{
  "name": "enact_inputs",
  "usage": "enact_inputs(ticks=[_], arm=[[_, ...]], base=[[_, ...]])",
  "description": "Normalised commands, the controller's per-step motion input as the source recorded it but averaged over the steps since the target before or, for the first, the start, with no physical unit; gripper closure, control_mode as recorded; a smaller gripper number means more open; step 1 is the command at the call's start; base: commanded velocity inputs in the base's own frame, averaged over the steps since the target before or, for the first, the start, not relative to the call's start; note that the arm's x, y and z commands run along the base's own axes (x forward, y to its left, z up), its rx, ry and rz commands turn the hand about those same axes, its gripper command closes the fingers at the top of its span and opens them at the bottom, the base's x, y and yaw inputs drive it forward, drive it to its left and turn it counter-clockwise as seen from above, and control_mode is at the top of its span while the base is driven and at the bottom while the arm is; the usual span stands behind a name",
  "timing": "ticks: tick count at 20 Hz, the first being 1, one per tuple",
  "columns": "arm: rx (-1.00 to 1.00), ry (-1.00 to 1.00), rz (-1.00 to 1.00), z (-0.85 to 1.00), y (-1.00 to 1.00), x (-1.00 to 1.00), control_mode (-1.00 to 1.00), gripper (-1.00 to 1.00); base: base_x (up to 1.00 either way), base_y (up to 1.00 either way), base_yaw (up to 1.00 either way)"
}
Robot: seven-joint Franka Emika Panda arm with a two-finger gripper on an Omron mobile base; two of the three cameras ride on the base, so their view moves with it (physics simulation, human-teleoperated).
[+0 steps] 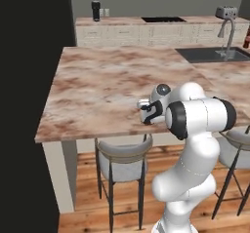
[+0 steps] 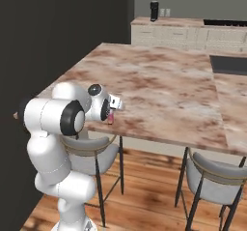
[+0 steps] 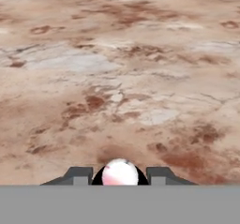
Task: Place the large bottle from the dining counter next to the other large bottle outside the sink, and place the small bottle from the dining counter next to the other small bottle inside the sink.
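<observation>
My gripper (image 1: 145, 112) hovers just above the near edge of the dining counter (image 1: 107, 81), a pinkish-brown marbled top. It is shut on a small pinkish-red bottle (image 2: 111, 119) that hangs below the hand (image 2: 112, 113). In the hand view the bottle's rounded pale pink top (image 3: 120, 173) sits between the two fingertips, with the counter's stone (image 3: 117, 78) spread out beyond. The sink (image 1: 210, 55) with its curved steel faucet (image 1: 227, 34) lies at the counter's far right. A dark red bottle-like thing (image 1: 246, 39) stands past it at the frame edge.
Grey-seated stools (image 1: 122, 154) (image 1: 234, 146) stand under the counter's near edge beside my base. The back counter carries a toaster (image 1: 226, 12), a dark canister (image 1: 95, 10) and a cooktop (image 1: 163, 19). A dark wall (image 1: 29, 81) closes the left side.
</observation>
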Motion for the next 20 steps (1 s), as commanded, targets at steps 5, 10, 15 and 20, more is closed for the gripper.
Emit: enact_inputs(ticks=[5, 10, 15, 20], arm=[[0.00, 0.00, 0.00, 0.00, 0.00, 0.00, 1.00, 1.00], [0.00, 0.00, 0.00, 0.00, 0.00, 0.00, 1.00, 1.00], [0.00, 0.00, 0.00, 0.00, 0.00, 0.00, 1.00, 1.00], [0.00, 0.00, 0.00, 0.00, 0.00, 0.00, 1.00, 1.00]], base=[[0.00, -0.70, 0.00], [-0.05, -0.77, 0.00], [-0.09, -0.79, -0.01], [-0.09, -0.78, 0.00]])
